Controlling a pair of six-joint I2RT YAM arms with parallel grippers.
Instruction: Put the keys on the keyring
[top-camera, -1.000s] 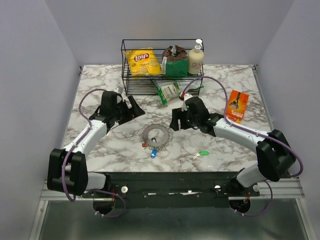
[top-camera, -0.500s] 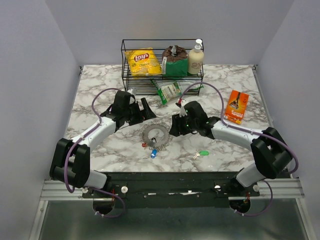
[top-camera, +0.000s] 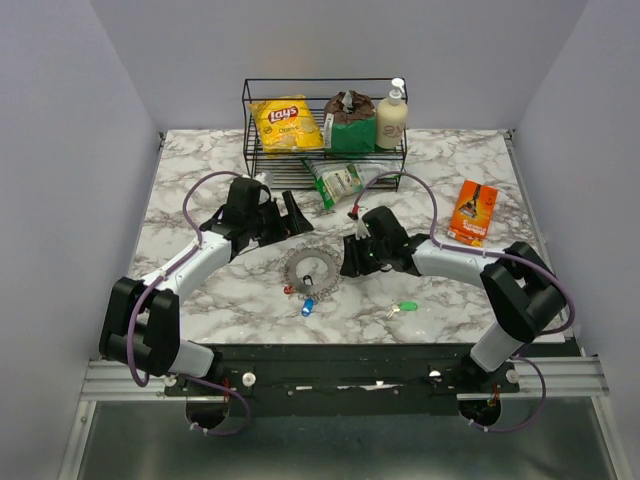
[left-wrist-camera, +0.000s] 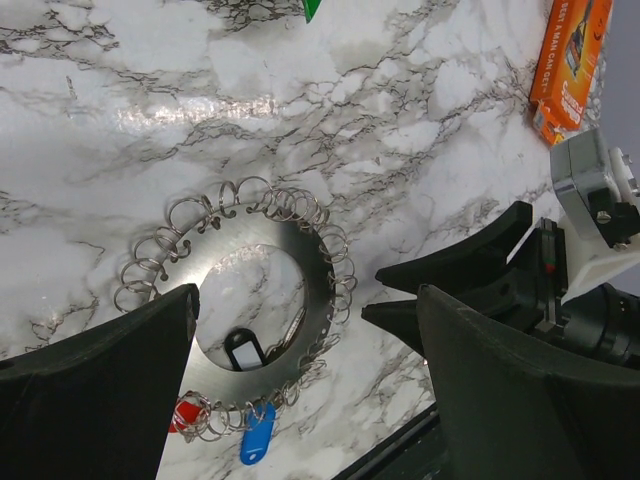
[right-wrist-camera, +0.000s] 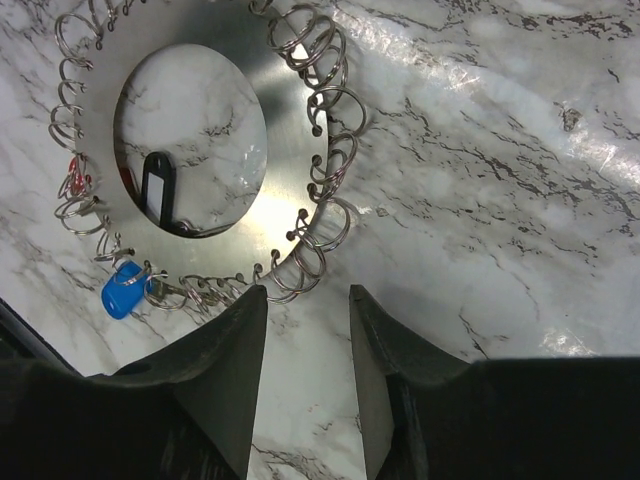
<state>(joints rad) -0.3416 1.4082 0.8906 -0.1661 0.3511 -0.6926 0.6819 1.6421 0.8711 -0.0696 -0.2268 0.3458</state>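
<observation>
top view: keyring (top-camera: 310, 268) lies flat at mid-bench; right tool (top-camera: 349, 262) sits just beside its right rim, nearer than left tool (top-camera: 296, 222).
left wrist: left tool spread wide, empty, above the keyring.
right wrist: right tool half-open, empty; the keyring's coiled rim lies at its mouth.

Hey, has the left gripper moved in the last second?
Yes. The left gripper has swung rightward, toward the keyring, judged against the fixed wire rack.

The top camera looks down from high behind the arm bases onto the whole table (top-camera: 190, 170). Each wrist camera hangs close above the table's near middle, facing down. All three views share the keyring (left-wrist-camera: 312, 268) lying there.
</observation>
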